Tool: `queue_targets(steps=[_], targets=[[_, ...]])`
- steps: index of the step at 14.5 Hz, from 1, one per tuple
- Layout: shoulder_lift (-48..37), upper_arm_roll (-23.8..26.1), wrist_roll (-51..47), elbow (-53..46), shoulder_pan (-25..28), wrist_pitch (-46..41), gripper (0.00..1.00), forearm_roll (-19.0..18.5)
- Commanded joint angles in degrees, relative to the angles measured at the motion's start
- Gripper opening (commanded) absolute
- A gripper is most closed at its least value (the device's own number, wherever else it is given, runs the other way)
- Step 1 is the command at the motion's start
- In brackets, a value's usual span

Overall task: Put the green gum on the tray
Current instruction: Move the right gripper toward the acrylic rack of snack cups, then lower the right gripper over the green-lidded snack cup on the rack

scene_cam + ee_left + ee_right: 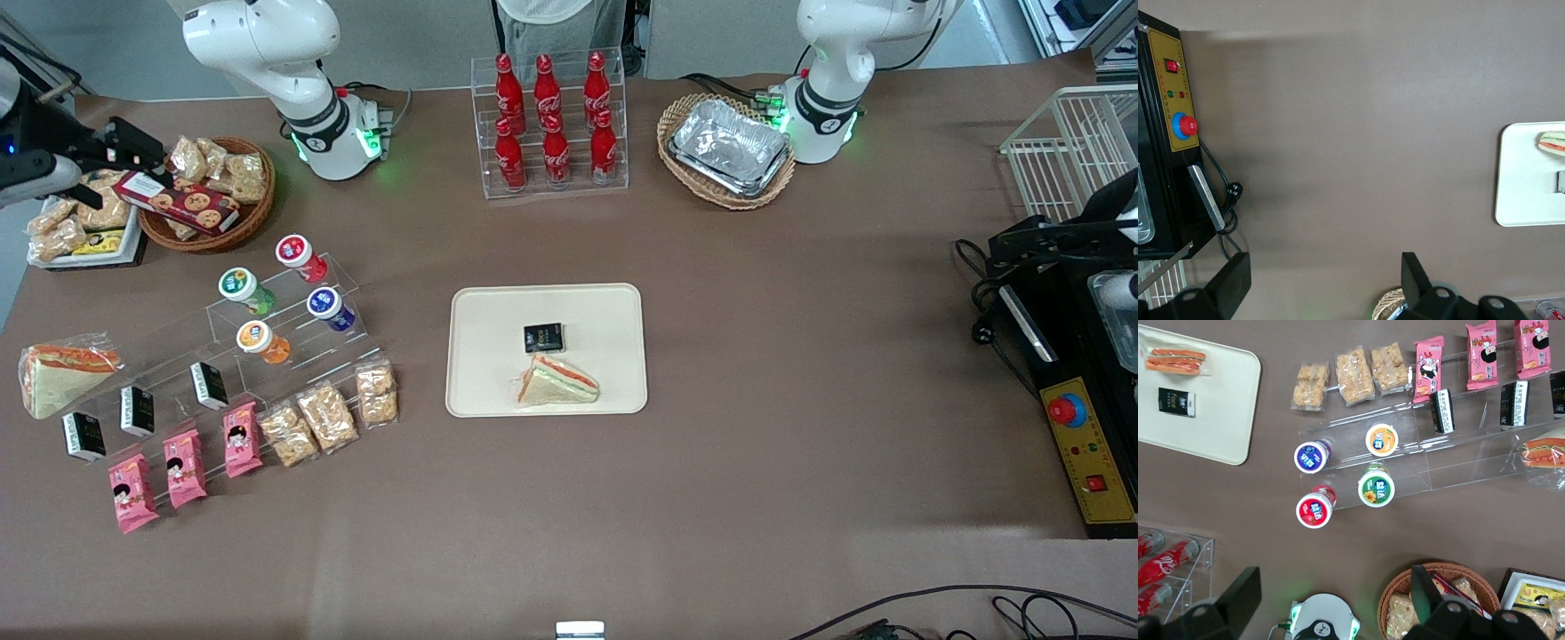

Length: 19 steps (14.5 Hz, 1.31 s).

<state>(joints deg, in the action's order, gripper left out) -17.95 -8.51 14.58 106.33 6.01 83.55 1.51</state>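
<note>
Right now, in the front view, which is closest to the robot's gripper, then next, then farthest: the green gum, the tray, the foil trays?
From the gripper, above the snack basket:
1. Green gum, on the clear stand.
2. Tray, mid-table.
3. Foil trays, in a basket toward the parked arm's end.

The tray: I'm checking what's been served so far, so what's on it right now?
On the tray lie a wrapped sandwich and a small black packet. The green gum sits on the clear stand, and the gripper hovers over the snack basket.
</note>
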Motion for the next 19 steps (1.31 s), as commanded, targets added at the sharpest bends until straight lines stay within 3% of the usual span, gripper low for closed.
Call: queue_targets(steps=[1, 8, 12, 19], targets=[[-2.00, -0.54, 1.24, 8.87, 0.05, 8.53, 1.00, 0.78], [-3.58, -0.63, 5.54, 24.78, -0.04, 26.99, 1.00, 0.42], [-3.23, -0.63, 5.98, 28.84, -0.13, 31.31, 1.00, -1.60], [-3.23, -3.35, 9.68, 35.60, -0.21, 39.22, 1.00, -1.60]])
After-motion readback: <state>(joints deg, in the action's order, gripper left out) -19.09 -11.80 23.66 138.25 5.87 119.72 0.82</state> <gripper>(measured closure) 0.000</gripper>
